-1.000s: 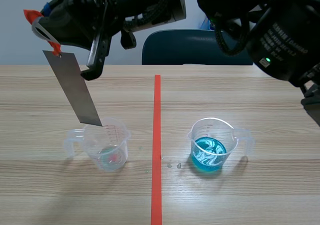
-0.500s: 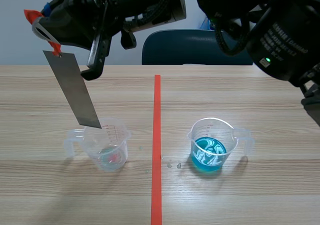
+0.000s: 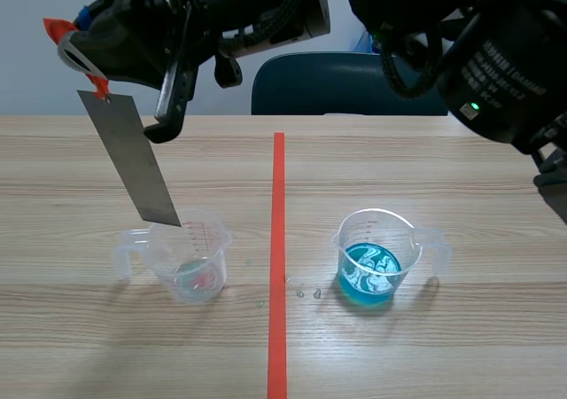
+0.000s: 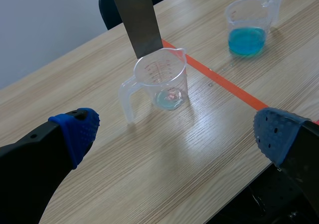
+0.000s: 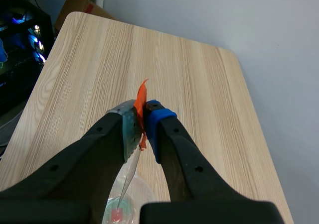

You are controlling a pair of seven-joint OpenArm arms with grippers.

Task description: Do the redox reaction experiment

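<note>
- The right gripper (image 5: pixel 141 117) has its fingers (image 5: pixel 158 117) pressed together on an orange-red tab (image 5: pixel 141 97), which sticks up a little past the fingertips.
- One pad is blue, the other grey-green.
- A thin metal strip (image 5: pixel 128 176), seen edge-on, hangs from the tab under the fingers and slants down.
- Its lower end lies over the mouth of a clear cup (image 5: pixel 112 201) under the gripper; whether it touches the cup cannot be told.
- The cup holds a little pale green liquid with a small red bit (image 5: pixel 116 215) in it.
- The light wooden bench (image 5: pixel 174 64) runs ahead of the gripper to its far edge and rounded corners.
- A grey wall (image 5: pixel 239 15) stands beyond one long edge; dark equipment (image 5: pixel 20 30) with blue lights sits beyond the other, and a cardboard box (image 5: pixel 82 5) past the far corner.
</note>
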